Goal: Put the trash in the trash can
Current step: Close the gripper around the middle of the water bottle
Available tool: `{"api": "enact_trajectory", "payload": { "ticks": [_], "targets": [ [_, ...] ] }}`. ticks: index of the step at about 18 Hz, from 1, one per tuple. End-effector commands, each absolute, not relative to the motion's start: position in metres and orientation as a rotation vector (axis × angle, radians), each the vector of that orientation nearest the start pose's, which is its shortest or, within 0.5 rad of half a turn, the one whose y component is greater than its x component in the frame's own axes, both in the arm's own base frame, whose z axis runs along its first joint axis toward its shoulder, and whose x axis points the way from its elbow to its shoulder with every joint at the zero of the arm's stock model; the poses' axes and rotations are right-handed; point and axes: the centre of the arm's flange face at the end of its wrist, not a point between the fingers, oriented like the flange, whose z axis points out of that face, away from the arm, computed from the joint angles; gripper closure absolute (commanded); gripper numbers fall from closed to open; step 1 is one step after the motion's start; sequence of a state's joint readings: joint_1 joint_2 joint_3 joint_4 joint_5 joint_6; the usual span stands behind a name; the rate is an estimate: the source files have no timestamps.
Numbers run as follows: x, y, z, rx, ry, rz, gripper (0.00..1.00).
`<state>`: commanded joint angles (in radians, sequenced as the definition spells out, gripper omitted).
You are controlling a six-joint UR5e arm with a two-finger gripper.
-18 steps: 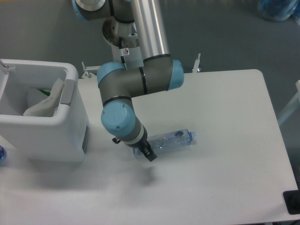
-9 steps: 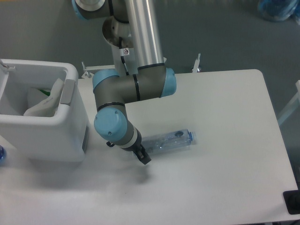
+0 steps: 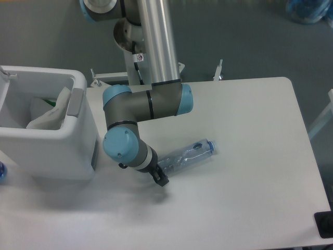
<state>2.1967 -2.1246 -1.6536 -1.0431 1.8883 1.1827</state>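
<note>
A gripper [image 3: 159, 176] sits low near the middle of the white table [image 3: 250, 208], at the base end of a crushed clear bottle [image 3: 188, 154]; whether its jaws grip it cannot be told. At the table's far left edge stands the white bin [image 3: 62, 151], a pouch [image 3: 49, 112] inside.

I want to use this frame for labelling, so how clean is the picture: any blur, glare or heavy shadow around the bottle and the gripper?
Fixed camera: soft and low in detail overall; the table has a faint shadow below the gripper and a broad, darker one in front of the trash can; the clear bottle reads pale and low in contrast; the jaws are too small and dark to read; no strong glare, and the trash can looks light grey.
</note>
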Motion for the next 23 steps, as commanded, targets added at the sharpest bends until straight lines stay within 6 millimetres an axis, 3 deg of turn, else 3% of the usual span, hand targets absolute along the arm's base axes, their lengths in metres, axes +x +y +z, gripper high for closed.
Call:
{"api": "enact_trajectory", "payload": {
  "ticks": [6, 10, 18, 23],
  "targets": [
    [-0.286, 0.571, 0.189, -3.321, 0.918, 0.211, 0.33],
    [-0.291, 0.578, 0.208, -3.294, 0.896, 0.261, 0.33],
    [-0.297, 0.588, 0.281, -3.156, 0.807, 0.333, 0.33],
    [-0.323, 0.593, 0.328, -3.052, 0.629, 0.333, 0.33]
  ]
}}
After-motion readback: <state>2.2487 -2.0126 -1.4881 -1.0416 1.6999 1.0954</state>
